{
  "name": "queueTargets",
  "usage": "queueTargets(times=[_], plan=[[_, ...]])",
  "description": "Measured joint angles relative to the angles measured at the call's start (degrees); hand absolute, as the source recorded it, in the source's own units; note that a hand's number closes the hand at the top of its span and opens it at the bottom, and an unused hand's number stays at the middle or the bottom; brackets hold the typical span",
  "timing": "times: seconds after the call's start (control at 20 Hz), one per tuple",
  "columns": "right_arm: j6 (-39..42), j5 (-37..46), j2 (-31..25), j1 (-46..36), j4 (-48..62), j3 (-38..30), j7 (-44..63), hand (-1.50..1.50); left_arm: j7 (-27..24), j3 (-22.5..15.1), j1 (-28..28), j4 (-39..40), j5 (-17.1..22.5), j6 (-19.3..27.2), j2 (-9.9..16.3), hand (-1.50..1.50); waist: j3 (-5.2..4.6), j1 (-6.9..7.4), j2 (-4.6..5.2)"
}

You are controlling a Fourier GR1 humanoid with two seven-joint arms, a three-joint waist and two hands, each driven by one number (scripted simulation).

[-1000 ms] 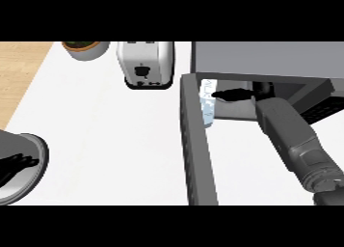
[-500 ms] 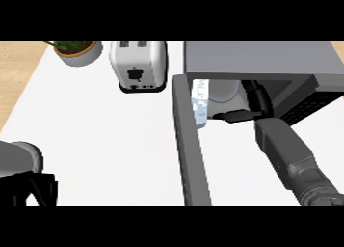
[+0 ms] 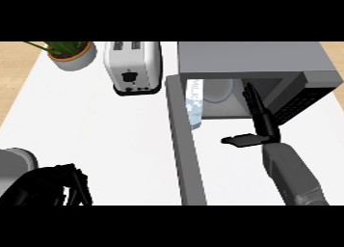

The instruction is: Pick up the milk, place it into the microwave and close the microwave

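The right hand (image 3: 261, 126) was released, its fingers (image 3: 253, 99) stretched straight toward the open mouth of the microwave (image 3: 256, 60), the thumb (image 3: 240, 140) stuck out sideways below them. Nothing was in its grasp. The milk (image 3: 193, 102) stood well to the left of those fingertips, upright at the left side of the microwave's opening, just beside the open door (image 3: 183, 144); the hand and carton were apart. Whether the carton stood fully inside the cavity or on its threshold could not be told. A pale round plate (image 3: 220, 91) showed inside the cavity, between the milk and the fingers.

The door reached down from the cavity's left corner, left of the thumb and the grey forearm.

The left hand (image 3: 50, 185) sat at the lower left corner, far from the right hand's fingers, its dark fingers curled inward with nothing visible in them.

Farther left of the milk stood a white toaster (image 3: 134, 65), and beyond it a potted plant (image 3: 70, 52), all on the white counter (image 3: 96, 130)
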Motion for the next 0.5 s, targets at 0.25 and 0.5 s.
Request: queueTargets(times=[0.25,0.5], plan=[[1.73,-0.84,-0.98,9.52,-9.32,1.32,1.11,-1.5,-2.52,-4.69,-4.23,4.77,-5.09,2.73,-0.01,1.5,-0.04,-0.54,-0.15],[4.69,-2.05,-3.36,18.37,-18.68,2.14,2.14,-1.5,-4.96,-11.28,-11.05,11.54,-11.17,6.63,-0.02,1.5,-0.02,-0.98,-0.02]])
